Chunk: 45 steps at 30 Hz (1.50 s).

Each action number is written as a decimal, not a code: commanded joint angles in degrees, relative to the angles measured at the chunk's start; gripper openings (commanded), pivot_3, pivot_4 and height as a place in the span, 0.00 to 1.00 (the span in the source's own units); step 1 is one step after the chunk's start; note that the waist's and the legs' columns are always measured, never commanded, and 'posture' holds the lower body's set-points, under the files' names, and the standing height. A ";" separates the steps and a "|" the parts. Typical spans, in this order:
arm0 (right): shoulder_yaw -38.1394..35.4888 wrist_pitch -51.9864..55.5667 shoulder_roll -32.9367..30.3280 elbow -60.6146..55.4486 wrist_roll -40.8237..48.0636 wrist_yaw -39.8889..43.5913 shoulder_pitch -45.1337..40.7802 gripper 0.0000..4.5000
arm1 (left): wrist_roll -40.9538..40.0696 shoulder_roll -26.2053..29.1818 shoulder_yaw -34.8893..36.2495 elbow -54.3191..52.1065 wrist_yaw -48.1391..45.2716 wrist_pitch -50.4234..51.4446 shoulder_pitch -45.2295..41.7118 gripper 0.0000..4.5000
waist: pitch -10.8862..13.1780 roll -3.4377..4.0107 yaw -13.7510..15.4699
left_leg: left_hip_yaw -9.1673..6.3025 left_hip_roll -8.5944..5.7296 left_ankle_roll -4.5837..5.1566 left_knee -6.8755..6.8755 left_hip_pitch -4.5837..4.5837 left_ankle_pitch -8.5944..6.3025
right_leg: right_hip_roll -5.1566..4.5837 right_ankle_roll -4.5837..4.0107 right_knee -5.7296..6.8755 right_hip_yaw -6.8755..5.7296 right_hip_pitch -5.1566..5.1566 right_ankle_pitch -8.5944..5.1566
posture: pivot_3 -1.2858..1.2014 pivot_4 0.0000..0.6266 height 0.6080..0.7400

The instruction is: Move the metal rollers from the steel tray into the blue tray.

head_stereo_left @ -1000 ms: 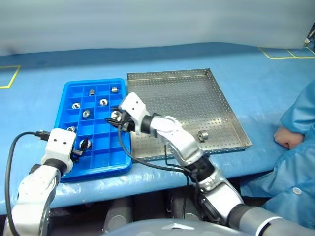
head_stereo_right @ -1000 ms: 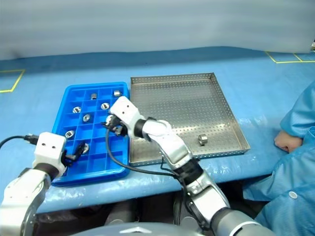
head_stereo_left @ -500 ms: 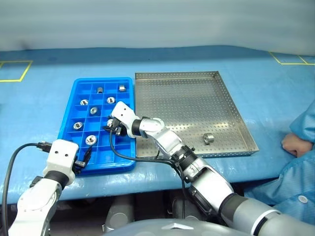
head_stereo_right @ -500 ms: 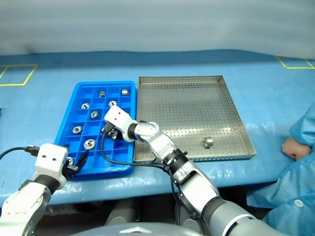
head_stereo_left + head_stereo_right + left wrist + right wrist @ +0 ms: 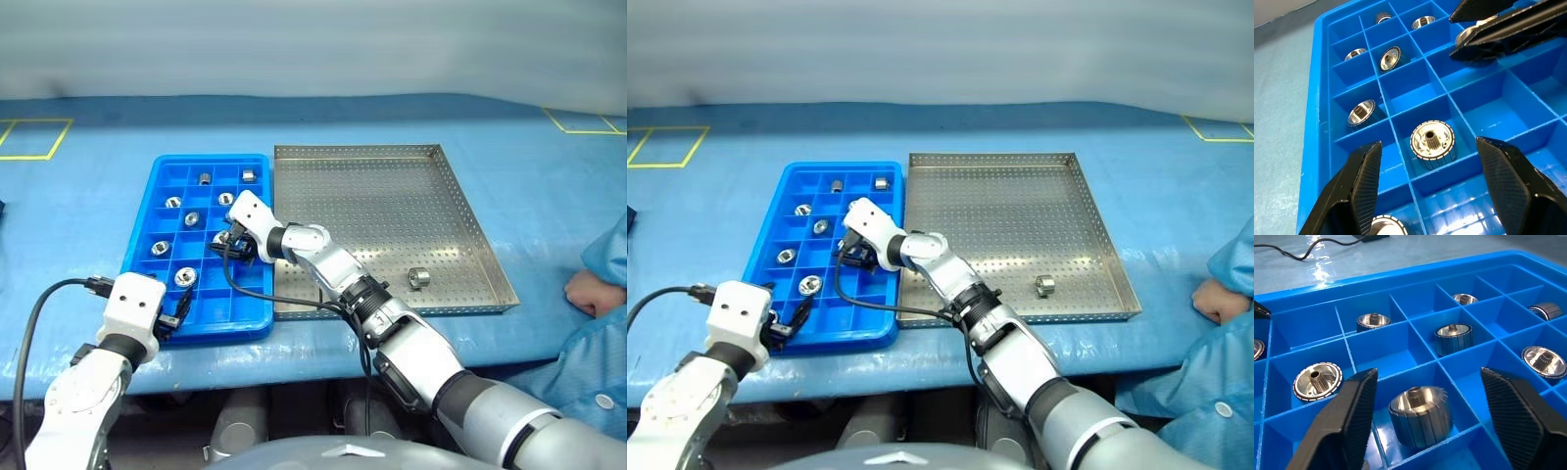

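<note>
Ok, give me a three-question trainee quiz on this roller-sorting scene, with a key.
1. True or false: the right gripper is shut on a roller.
2. How many metal rollers lie in the steel tray?
3. Where does the roller between the right gripper's fingers sit? A) in a blue tray compartment B) on the blue table C) in the left gripper

Key:
1. False; its fingers stand apart, the roller resting between them.
2. One, near the tray's front right corner.
3. A
</note>
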 commanded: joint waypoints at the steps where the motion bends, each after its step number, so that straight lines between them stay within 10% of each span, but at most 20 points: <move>1: -0.29 -0.03 5.45 -5.27 -0.34 -1.60 0.41 0.80 | 0.45 0.11 -1.38 -1.55 -0.13 -0.42 -1.19 0.74 | 0.02 0.02 -0.03 | -0.01 0.00 0.00 -0.01 0.00 0.00 | 0.00 -0.01 0.00 -0.01 0.00 0.00 | 0.61 0.24 1.00; 14: -4.61 23.94 -18.86 -47.90 -1.52 -0.46 18.73 0.80 | -0.53 0.18 -8.03 1.19 -2.84 -2.56 -6.31 0.74 | 0.03 0.04 -0.55 | -0.06 -0.13 -0.01 0.02 -0.20 -0.01 | -0.30 0.04 -0.06 -0.19 -0.06 -0.09 | 0.57 0.24 1.00; 33: -2.67 30.67 -18.90 -43.08 -3.79 -6.96 26.20 0.80 | -0.45 2.18 -8.57 2.78 -4.61 -1.87 -9.92 0.74 | 0.02 0.05 -3.03 | -0.11 -0.03 -0.01 0.03 -0.15 0.00 | 0.00 -0.04 -0.02 -0.11 -0.05 -0.08 | 0.55 0.24 1.00; 40: -2.65 29.94 -19.16 -45.51 -3.97 -6.77 25.63 0.40 | -0.40 2.61 -6.44 2.25 -4.63 -1.85 -8.83 0.74 | 0.02 0.04 -2.99 | -0.13 -0.01 -0.01 0.06 -0.10 0.00 | 0.02 -0.03 0.00 -0.12 0.01 -0.08 | 0.56 0.24 1.00; 45: -3.15 29.17 -17.55 -50.06 -2.41 -6.01 23.70 0.40 | -0.31 2.76 -4.95 1.86 -4.33 -1.52 -7.49 0.74 | 0.03 0.04 -3.10 | -0.13 -0.01 -0.01 0.05 -0.16 0.00 | 0.02 -0.03 -0.01 -0.12 -0.04 -0.08 | 0.56 0.24 1.00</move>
